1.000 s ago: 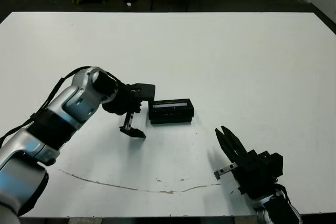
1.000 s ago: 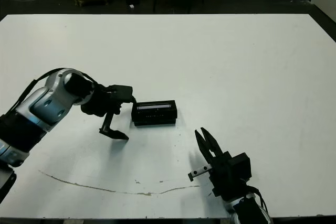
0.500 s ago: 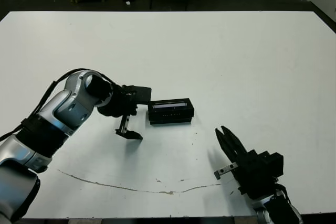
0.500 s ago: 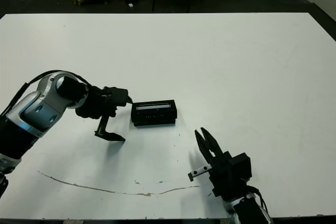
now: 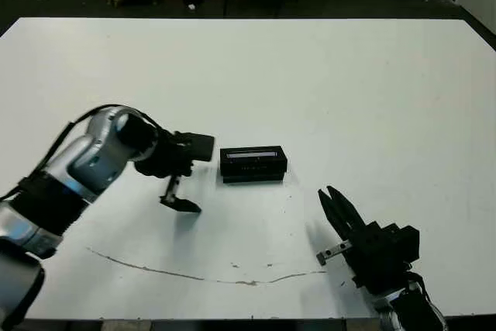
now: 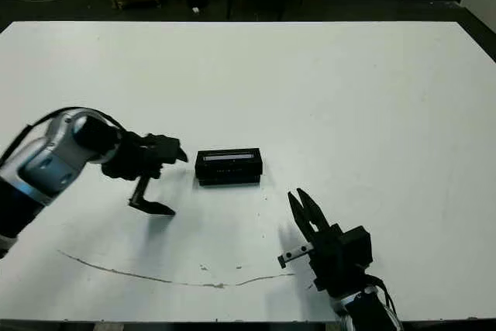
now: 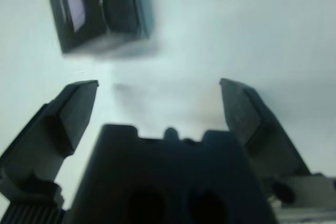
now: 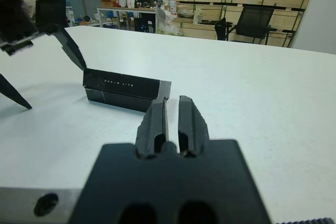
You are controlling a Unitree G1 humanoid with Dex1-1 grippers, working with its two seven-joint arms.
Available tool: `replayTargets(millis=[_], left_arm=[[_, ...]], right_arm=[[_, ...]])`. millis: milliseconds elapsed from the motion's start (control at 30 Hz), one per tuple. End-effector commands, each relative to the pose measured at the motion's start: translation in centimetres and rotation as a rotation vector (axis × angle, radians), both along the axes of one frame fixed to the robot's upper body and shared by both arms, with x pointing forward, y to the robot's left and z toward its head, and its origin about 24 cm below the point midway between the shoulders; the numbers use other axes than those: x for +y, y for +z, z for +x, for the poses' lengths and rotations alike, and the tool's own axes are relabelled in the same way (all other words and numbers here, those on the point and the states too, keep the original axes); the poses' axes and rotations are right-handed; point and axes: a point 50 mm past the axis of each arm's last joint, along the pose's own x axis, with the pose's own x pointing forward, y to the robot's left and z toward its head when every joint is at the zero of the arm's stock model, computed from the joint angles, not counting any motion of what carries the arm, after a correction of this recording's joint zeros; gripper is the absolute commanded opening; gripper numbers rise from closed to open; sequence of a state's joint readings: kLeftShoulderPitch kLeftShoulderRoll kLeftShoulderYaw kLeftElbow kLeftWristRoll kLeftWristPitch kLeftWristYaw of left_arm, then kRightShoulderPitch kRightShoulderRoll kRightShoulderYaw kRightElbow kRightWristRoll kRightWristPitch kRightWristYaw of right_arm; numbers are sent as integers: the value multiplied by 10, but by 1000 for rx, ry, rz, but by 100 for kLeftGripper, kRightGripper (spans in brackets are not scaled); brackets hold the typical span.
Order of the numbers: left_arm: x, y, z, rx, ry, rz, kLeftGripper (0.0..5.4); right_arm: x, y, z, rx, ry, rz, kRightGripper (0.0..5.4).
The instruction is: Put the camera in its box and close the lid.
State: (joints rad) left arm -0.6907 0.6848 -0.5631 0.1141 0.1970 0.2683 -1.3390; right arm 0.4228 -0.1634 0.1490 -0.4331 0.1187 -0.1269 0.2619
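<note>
Closed under its lid (image 5: 253, 155), the box (image 5: 254, 172) is seen near the middle of the white table (image 5: 349, 91); the grey strip is visible along the lid's top, and the camera cannot be seen. At about 9 o'clock from the box, just beside it and apart from it, the left gripper (image 5: 181, 184) is held with its fingers spread wide and nothing between them. At about 5 o'clock, near the table's front edge, the right gripper (image 5: 334, 207) is seen with its fingers pressed nearly together, empty.
</note>
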Motion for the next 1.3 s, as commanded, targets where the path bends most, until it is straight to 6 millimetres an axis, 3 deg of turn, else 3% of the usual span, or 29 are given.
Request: replayTargets(millis=[33,333,500,567,800,1000,1133,1300], left_arm=[[21,-27,-11,74,53,98,537],[31,-27,-15,57,1,172,537],[41,-23,-9,97,152,201,537],[47,-16,-4,30,307,132,515],[40,28,6,-293,617,-315,351],[13,59,2,-396,648,-636,202],[-10,64,-3,-367,638,-750,105],[-37,56,-7,-294,649,-855,2]], right_arm=[[-4,-9,-5,47,-8,-6,0],[-5,-8,-6,57,-6,-17,0],[-5,-9,-6,61,-6,-9,0],[-5,-9,-6,69,-8,-1,0],[-6,-8,-6,68,-6,-8,0],[-6,-7,-6,74,-9,5,0],[-8,-6,-6,58,-12,-17,0],[-9,-3,-4,52,-24,-13,0]])
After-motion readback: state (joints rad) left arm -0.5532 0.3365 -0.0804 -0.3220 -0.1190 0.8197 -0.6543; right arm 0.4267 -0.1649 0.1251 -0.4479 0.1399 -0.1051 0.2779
